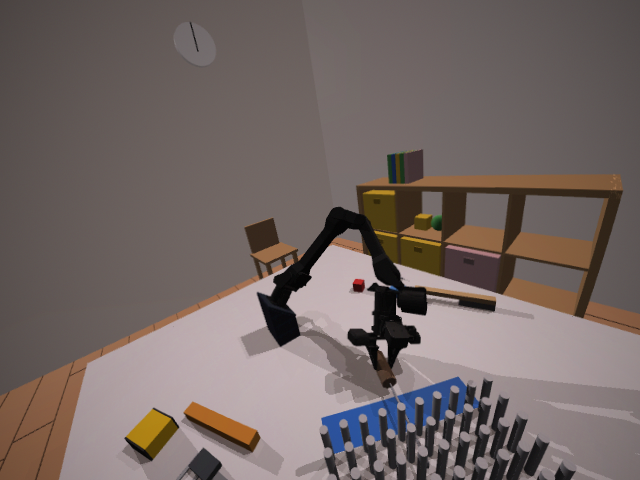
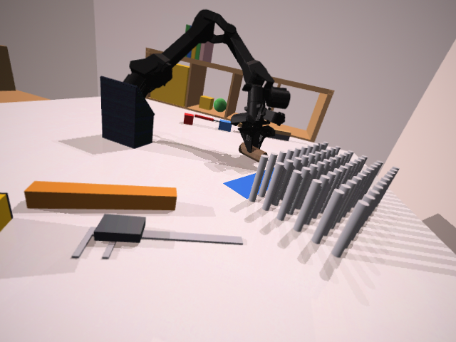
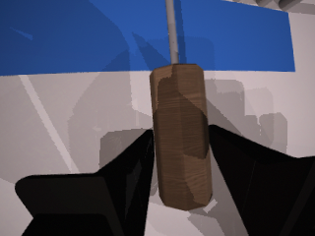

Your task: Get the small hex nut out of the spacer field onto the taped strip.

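Note:
My gripper [image 1: 382, 365] [image 2: 251, 149] [image 3: 180, 133] is shut on the brown wooden handle [image 1: 386, 376] [image 2: 258, 152] [image 3: 182, 172] of a tool, above the table just behind the blue taped strip [image 1: 423, 391] [image 2: 241, 184] [image 3: 74, 39]. The tool's thin grey shaft [image 1: 394, 394] [image 3: 172, 34] runs from the handle over the strip toward the metal spacers [image 1: 411, 444] [image 2: 350, 228]. The spacers stand upright in rows. The shaft's far end is hidden or too small to make out among them. I cannot see the hex nut in any view.
An orange bar [image 1: 222, 426] [image 2: 99, 199], a dark caliper [image 1: 205, 466] [image 2: 120, 228] and a yellow block [image 1: 152, 432] lie beside the field. A red cube [image 1: 358, 285] [image 2: 188, 118], a blue block [image 2: 224, 125] and a wood-and-black bar [image 1: 460, 295] lie behind the gripper.

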`<state>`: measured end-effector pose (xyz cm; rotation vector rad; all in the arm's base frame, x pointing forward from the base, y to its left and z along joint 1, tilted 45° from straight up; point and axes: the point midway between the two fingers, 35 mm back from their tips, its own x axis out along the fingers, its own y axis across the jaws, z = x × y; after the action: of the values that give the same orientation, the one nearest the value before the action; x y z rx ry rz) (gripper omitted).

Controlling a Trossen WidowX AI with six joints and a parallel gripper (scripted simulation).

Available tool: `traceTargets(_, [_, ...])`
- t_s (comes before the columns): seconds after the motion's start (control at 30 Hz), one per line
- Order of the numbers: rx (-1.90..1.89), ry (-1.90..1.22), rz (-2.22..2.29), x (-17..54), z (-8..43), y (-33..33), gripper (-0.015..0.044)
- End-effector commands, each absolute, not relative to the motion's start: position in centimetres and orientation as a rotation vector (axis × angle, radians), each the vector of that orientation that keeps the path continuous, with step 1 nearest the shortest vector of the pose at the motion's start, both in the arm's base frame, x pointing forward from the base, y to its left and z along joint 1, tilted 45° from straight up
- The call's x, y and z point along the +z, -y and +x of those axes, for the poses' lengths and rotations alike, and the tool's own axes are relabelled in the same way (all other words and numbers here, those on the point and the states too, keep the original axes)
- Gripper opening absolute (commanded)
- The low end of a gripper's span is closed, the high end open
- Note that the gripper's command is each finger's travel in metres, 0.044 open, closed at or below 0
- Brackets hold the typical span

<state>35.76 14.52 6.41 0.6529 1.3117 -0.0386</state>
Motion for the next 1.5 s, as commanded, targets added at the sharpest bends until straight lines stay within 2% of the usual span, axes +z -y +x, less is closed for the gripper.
traceTargets(0.0, [-0.034,-1.305,0.654,6.5,36.3,-14.5,0.0000])
traceTargets(1.47, [-0.034,-1.304,0.654,5.6,39.3,-13.5,0.0000])
